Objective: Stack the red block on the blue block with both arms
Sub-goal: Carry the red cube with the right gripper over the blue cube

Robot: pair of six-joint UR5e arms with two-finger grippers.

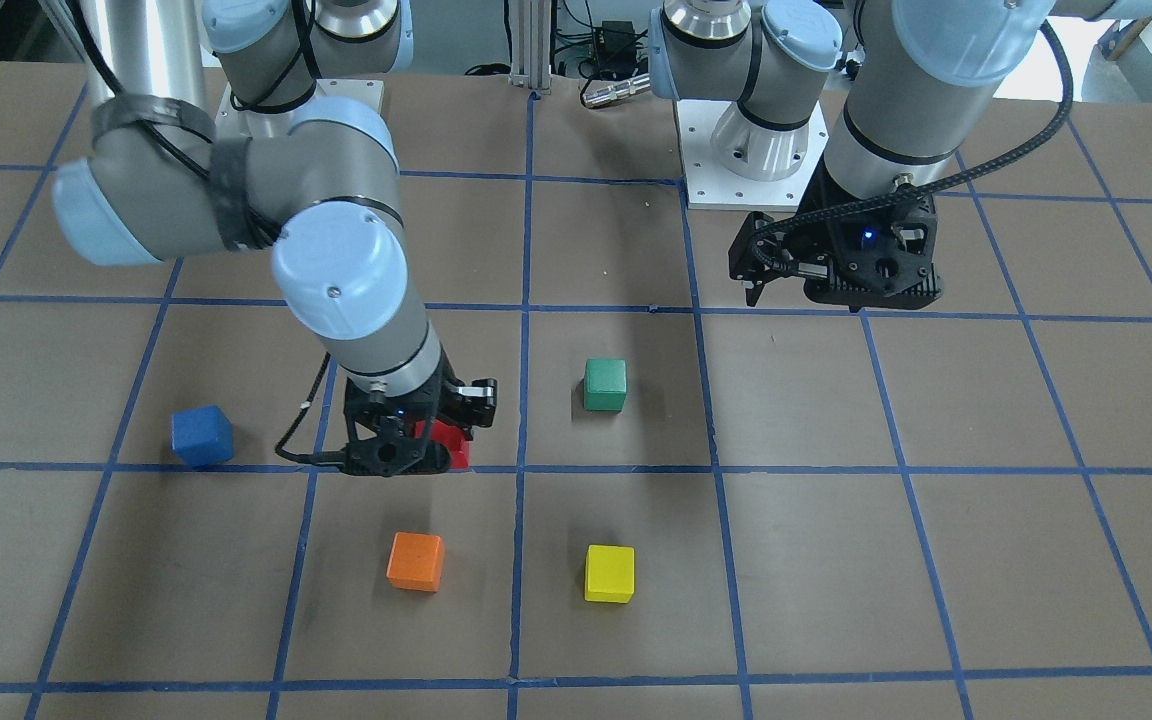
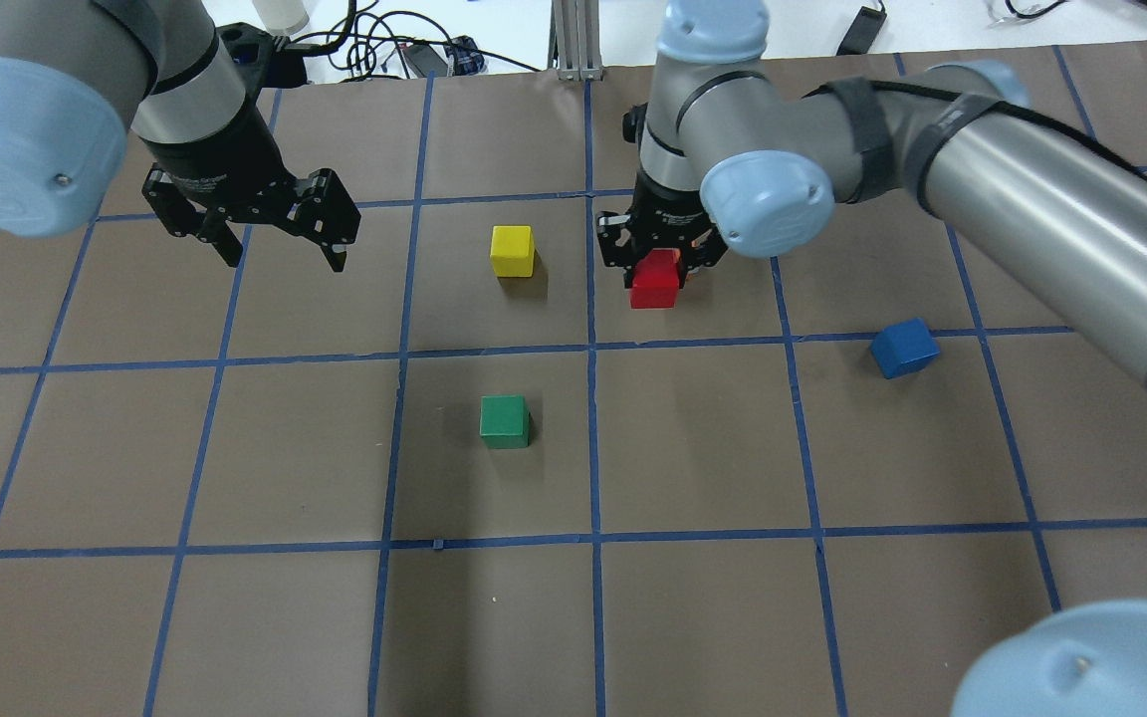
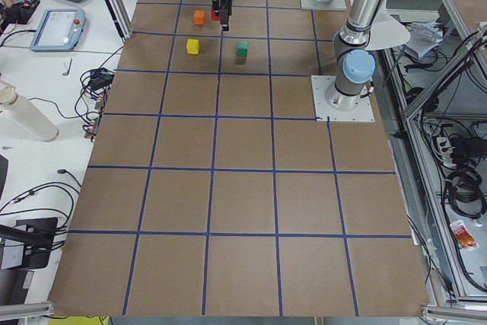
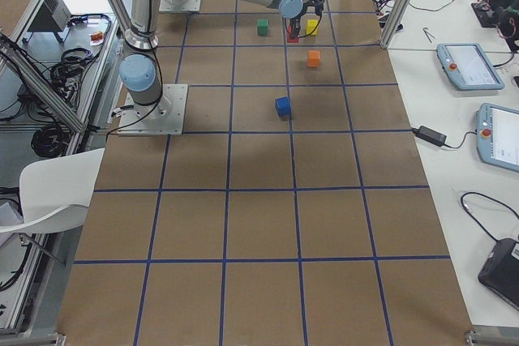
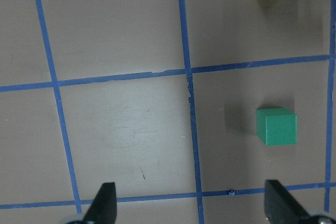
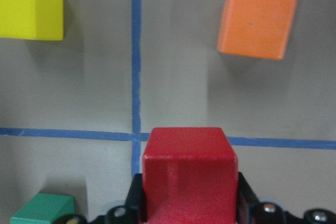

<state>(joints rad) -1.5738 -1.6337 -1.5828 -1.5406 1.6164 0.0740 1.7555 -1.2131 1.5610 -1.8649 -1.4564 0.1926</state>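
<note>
The red block [image 2: 655, 281] sits between the fingers of my right gripper [image 2: 659, 261], which is shut on it low over the table. It also shows in the front view [image 1: 453, 446] and fills the bottom of the right wrist view [image 6: 189, 177]. It does not touch the table. The blue block [image 2: 904, 348] lies alone, to the right of the red one in the overhead view; it also shows in the front view [image 1: 202, 437]. My left gripper [image 2: 280, 254] is open and empty, above the table on the far left side, away from all the blocks.
A yellow block [image 2: 512, 250] lies left of the right gripper. A green block [image 2: 505, 421] lies nearer the table's middle. An orange block [image 1: 415, 561] lies just beyond the red one, also seen in the right wrist view [image 6: 257, 23]. Blue tape lines grid the brown table [image 2: 693, 617].
</note>
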